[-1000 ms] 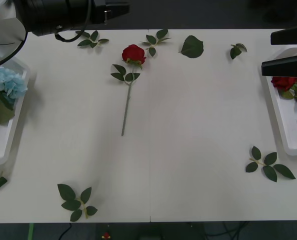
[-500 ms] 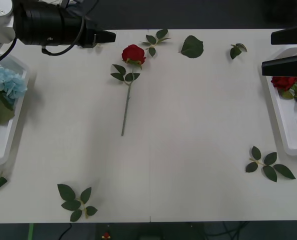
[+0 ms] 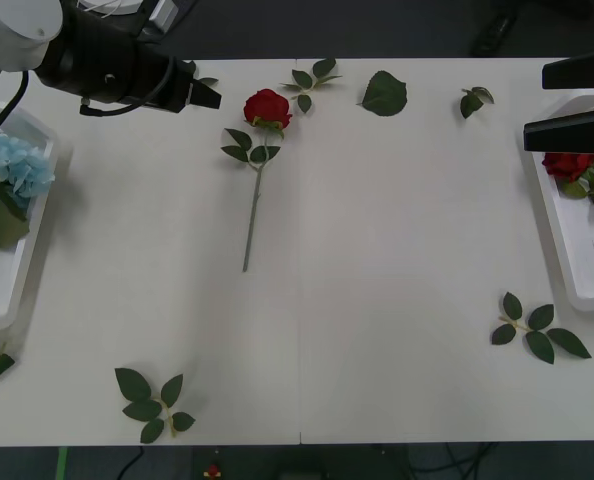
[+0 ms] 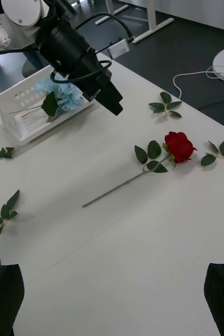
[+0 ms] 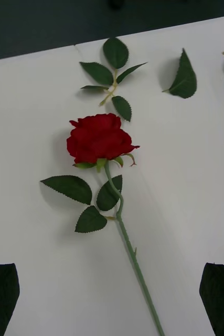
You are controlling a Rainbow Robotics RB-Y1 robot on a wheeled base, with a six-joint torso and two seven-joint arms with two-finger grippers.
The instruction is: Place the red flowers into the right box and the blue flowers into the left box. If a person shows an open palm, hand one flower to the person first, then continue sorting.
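One loose rose [image 3: 267, 108] lies on the table, bloom toward the far edge, stem running back toward the robot. The left gripper [image 3: 205, 97] hangs open and empty just left of the bloom, far nearer than the right gripper [image 3: 569, 101], open by the right box [image 3: 577, 250]. The left wrist view shows the stem slanting toward its right finger.

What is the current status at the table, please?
Left gripper open, beside the loose red rose at the far edge. Right gripper open over the right box. Rose lies free on the table; path clear.
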